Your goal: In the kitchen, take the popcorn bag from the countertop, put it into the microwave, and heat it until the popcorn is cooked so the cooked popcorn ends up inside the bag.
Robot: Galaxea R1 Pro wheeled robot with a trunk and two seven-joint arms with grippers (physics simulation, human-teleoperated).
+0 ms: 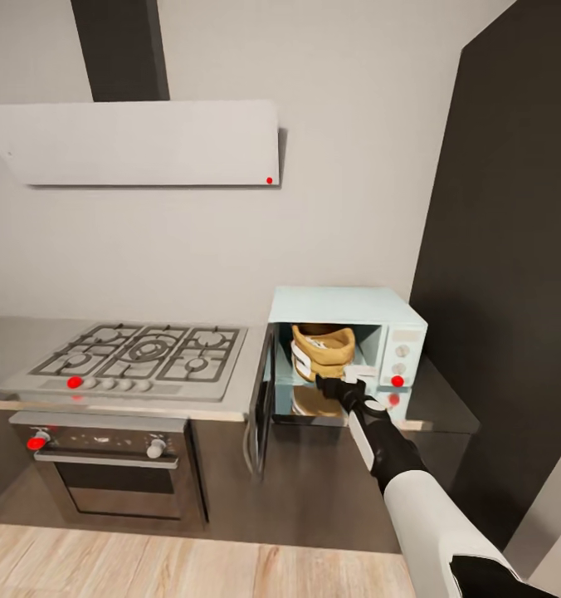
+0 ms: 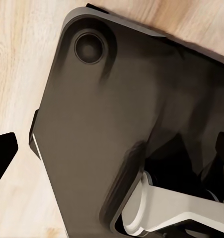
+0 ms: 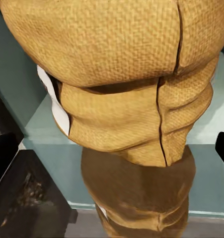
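Burlap weave fills our right wrist view: the popcorn bag (image 3: pixel 126 84), tan with a rolled rim and a strip of white label along one side, stands on the pale mint floor of the microwave (image 3: pixel 47 129), and its reflection shows on the glossy bench in front of it. From our head view the popcorn bag (image 1: pixel 322 350) sits upright inside the open microwave (image 1: pixel 347 306), roughly in the middle of the cavity. Our right hand (image 1: pixel 355 390) is at the mouth of the cavity, just in front of the sack and below its rim; its dark fingertips show at either edge of the right wrist view, spread apart with the bag between and beyond them, not touching it. The microwave door (image 1: pixel 262 407) hangs swung open to the left side, edge-on to us. The white side panel carries two round knobs (image 1: pixel 400 357). The microwave rests on the grey bench (image 1: pixel 442 403), with a gas hob (image 1: pixel 143 353) set into the same bench to the left, a built-in oven (image 1: pixel 114 469) under it and a white hood (image 1: pixel 139 143) above. Our left wrist view looks down on our own dark base (image 2: pixel 116 124) over wooden floor (image 2: pixel 17 74); whether the left hand (image 2: pixel 0 153) is spread or closed we cannot tell.
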